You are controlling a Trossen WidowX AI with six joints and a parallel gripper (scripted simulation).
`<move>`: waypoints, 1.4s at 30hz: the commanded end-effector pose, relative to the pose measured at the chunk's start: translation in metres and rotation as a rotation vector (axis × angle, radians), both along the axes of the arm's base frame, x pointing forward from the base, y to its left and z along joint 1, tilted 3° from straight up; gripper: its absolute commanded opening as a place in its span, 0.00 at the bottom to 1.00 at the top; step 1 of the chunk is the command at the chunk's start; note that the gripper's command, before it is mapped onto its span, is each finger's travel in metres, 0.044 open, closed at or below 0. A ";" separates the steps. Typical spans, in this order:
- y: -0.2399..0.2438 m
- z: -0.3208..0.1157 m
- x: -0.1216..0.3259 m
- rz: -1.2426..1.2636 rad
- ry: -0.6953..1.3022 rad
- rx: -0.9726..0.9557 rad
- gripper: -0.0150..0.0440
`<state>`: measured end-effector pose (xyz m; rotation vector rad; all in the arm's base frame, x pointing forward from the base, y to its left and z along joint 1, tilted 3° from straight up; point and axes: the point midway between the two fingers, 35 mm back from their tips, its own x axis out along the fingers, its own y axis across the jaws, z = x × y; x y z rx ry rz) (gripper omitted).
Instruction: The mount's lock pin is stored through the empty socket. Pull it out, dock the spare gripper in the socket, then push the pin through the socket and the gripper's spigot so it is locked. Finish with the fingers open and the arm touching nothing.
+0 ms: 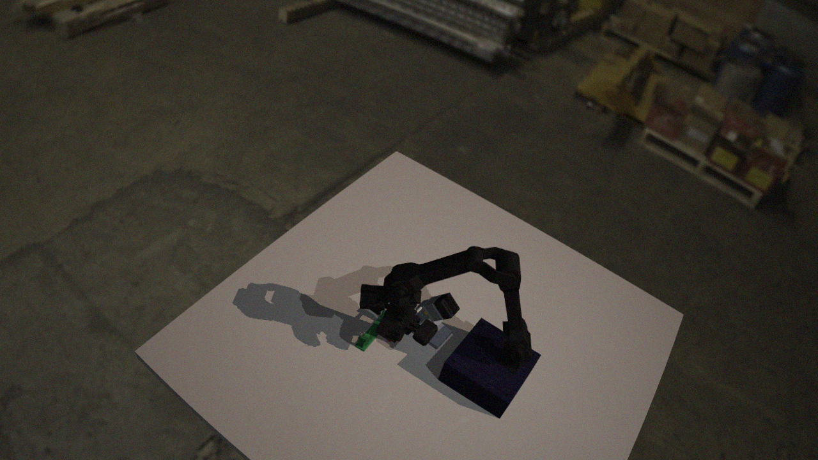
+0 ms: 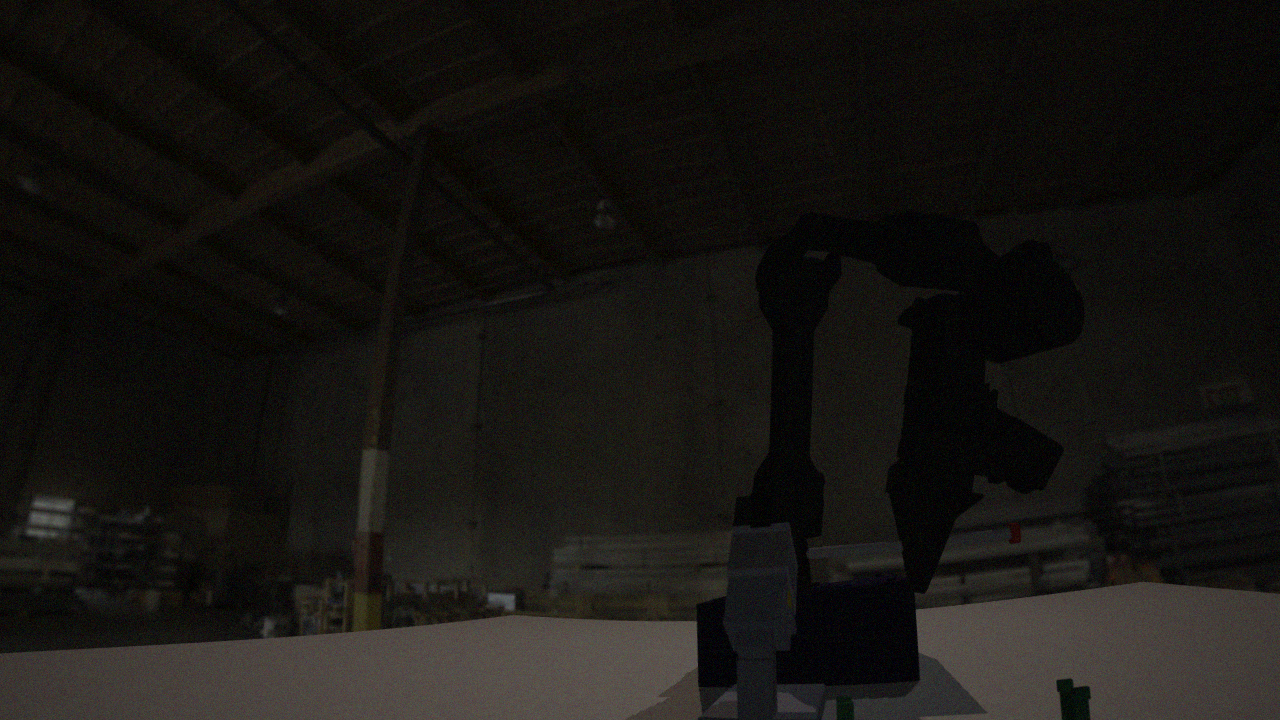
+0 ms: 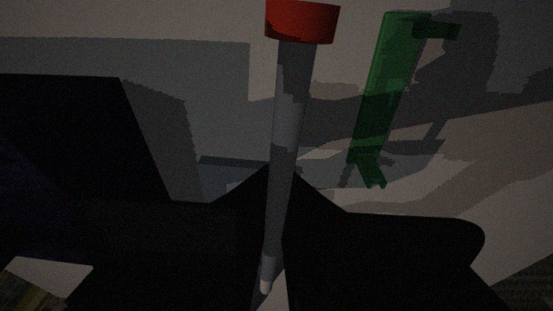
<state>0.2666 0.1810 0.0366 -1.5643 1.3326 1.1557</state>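
My gripper (image 2: 920, 586) (image 3: 276, 172) is shut on the lock pin (image 3: 287, 125), above the table. The pin's red head (image 2: 1015, 532) (image 3: 301, 22) sticks out on one side, its grey tip on the other. The green pin rest (image 1: 363, 341) (image 2: 1072, 702) (image 3: 390, 69) stands below, with no pin in it. The grey mount's base (image 1: 440, 336) stands beside the purple block. A tilted grey body (image 1: 437, 308) (image 2: 760, 582) with a dark end is above that base. I cannot tell the socket from the spare gripper's spigot there, or whether the spigot is seated.
The purple block (image 1: 486, 366) under the arm's base stands beside the mount. The pale table (image 1: 320, 400) (image 2: 358, 671) ends on all sides above a concrete floor. The arm arches over the mount, and its shadows cross the table.
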 end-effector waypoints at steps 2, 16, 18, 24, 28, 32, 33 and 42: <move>-0.001 -0.020 -0.002 -0.007 0.004 0.006 0.25; -0.006 -0.046 -0.001 -0.011 0.008 0.008 0.25; -0.007 -0.045 -0.002 -0.011 0.005 0.008 0.25; -0.011 -0.043 -0.001 -0.011 0.005 0.008 0.25; -0.013 -0.041 0.001 -0.012 0.011 0.008 0.25; -0.016 -0.042 0.000 -0.012 0.012 0.007 0.25; -0.017 -0.042 0.000 -0.012 0.012 0.007 0.25; -0.023 -0.042 0.002 -0.013 0.020 0.006 0.25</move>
